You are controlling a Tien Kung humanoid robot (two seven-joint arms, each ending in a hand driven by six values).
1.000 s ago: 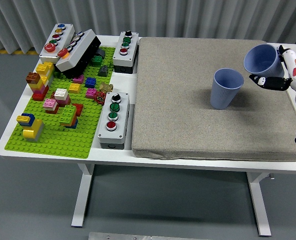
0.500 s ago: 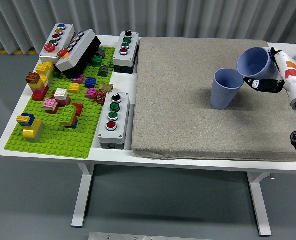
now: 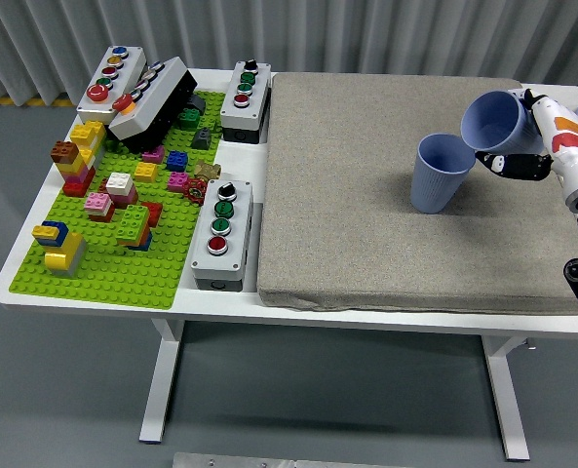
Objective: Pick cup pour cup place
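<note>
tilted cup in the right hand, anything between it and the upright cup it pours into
Nothing visible. The tilted cup, held in the right hand, hangs just up and right of the upright cup on the grey mat, mouth toward it.

Bright, even light; soft shadows; sharp except perhaps the edges.

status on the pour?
Right robot hand shut on tilted blue plastic cup, mouth toward upright blue plastic cup on grey mat. Left not in view. Nothing in the way.
</note>
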